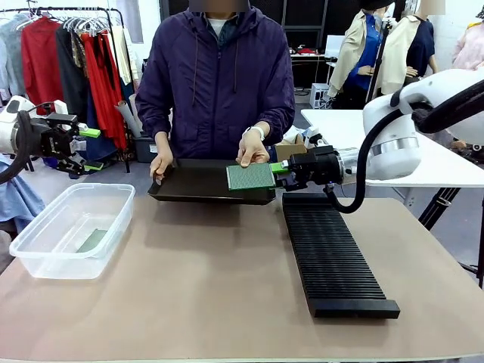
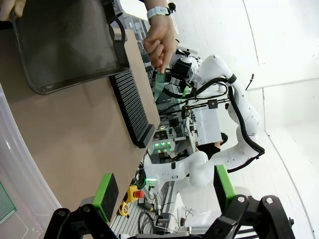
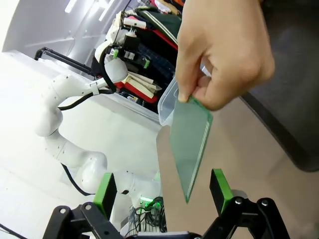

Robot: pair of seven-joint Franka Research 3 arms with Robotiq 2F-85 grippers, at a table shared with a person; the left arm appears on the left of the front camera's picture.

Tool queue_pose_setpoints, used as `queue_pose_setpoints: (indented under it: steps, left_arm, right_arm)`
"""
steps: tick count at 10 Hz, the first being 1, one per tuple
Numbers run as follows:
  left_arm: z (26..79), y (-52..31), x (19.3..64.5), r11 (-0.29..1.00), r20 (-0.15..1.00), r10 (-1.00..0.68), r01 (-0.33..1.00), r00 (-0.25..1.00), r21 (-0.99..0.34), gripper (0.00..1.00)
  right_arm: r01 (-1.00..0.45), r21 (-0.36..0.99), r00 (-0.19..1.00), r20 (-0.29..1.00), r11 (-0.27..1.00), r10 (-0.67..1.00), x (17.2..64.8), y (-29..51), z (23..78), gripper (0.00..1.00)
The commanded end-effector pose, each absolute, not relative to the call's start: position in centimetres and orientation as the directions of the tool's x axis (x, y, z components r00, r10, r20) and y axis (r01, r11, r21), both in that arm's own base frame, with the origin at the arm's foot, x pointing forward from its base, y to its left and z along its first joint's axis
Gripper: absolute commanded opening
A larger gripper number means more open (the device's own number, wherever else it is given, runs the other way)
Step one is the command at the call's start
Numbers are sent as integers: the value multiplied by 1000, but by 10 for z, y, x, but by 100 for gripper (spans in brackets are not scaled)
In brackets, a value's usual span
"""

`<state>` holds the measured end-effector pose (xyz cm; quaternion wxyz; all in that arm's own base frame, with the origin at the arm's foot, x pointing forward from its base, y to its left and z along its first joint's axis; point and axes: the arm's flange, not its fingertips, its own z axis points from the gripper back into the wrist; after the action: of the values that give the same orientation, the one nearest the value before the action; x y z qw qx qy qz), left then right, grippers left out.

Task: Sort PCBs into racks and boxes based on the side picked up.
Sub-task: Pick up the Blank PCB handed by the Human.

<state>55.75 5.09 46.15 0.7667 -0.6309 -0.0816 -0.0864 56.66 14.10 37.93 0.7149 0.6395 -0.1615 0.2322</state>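
Note:
A person's hand [image 1: 253, 150] holds a green PCB [image 1: 251, 176] over the right end of a black tray [image 1: 189, 185]. My right gripper [image 1: 280, 168] is open at the board's right edge. In the right wrist view the PCB [image 3: 189, 144] hangs from the hand [image 3: 224, 55], its lower corner reaching between the open fingers of the right gripper [image 3: 162, 191]. My left gripper [image 1: 89, 147] is open and raised at the far left, above the clear box [image 1: 45, 249]. A second PCB [image 1: 92, 240] lies in the box. The long black rack [image 1: 333, 253] lies on the right.
The person's other hand [image 1: 160, 162] grips the tray's left end. From the left wrist, the tray [image 2: 70, 45], the rack [image 2: 132, 107], the held PCB [image 2: 159, 85] and the box wall [image 2: 15, 164] show beyond the open left gripper [image 2: 164, 191]. A white table [image 1: 446, 162] stands behind on the right.

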Motion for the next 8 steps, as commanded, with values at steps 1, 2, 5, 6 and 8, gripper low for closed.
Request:
queue_pose_setpoints:
  steps: [1, 2, 5, 6, 8]
  left_arm:
    - [464, 51, 555, 188, 237, -27, 238, 971, -953, 100]
    - [464, 51, 555, 188, 237, -27, 238, 971, -953, 100]
    - [464, 51, 555, 188, 237, -27, 238, 971, -953, 100]
    - [464, 51, 555, 188, 237, -27, 238, 971, -953, 100]
    - [464, 51, 555, 188, 237, -27, 238, 971, -953, 100]
  right_arm:
    - [-520, 851, 854, 515, 75, 80, 585, 157, 382, 100]
    - [-517, 853, 856, 513, 79, 65, 593, 163, 381, 100]
    - [-499, 861, 867, 498, 99, 32, 608, 169, 377, 100]
    - [-491, 866, 871, 491, 96, 26, 610, 169, 377, 100]
    - [-473, 876, 880, 475, 98, 4, 613, 169, 380, 95]
